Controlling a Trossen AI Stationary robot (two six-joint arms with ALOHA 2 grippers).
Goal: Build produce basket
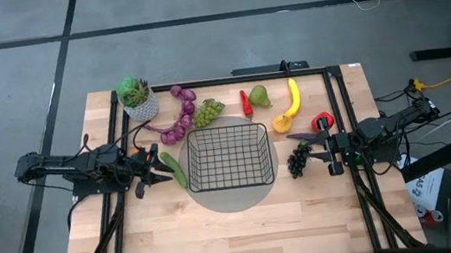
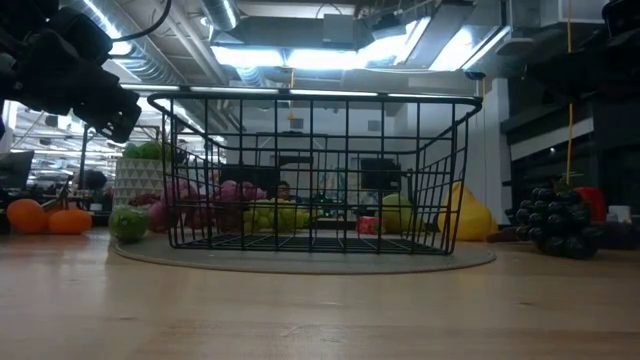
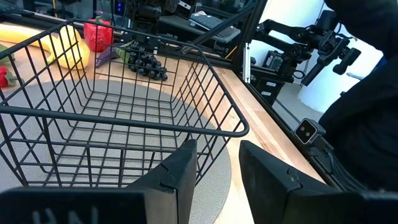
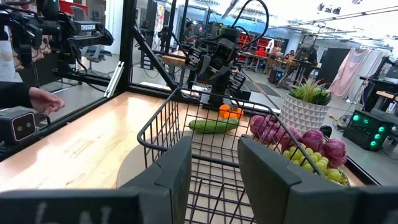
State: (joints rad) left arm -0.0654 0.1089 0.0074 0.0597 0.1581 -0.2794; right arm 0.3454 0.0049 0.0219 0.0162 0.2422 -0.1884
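Waiting on either side of the small black wire-mesh basket point(image 1: 228, 156), I have both arms low over the wooden table point(image 1: 221, 223). My left gripper point(image 1: 155, 172) sits just left of the basket, its fingers parted with nothing between them. My right gripper point(image 1: 326, 149) sits just right of it, fingers also apart and holding nothing. The basket stands upright on a round grey mat point(image 1: 235, 197) at mid-table, and I judge it was set there so either arm can reach in.

No produce is in the basket yet; it rings the basket instead. A green cucumber point(image 1: 173, 169) lies at its left edge, close to my left fingers. A bunch of black grapes point(image 1: 299, 160) lies just beside my right fingers, with a red pepper point(image 1: 322, 121) a little farther back. Along the far side lie purple onions point(image 1: 179, 115), green grapes point(image 1: 208, 110), a slim red chilli point(image 1: 246, 104), a green pear point(image 1: 259, 96), a yellow banana point(image 1: 293, 97) and a yellow-orange fruit point(image 1: 282, 123). A white pot with a green plant point(image 1: 137, 98) stands at the far left.

The only writing I can read is "TROSSEN" on another robot arm beyond the table, seen in the right wrist view.
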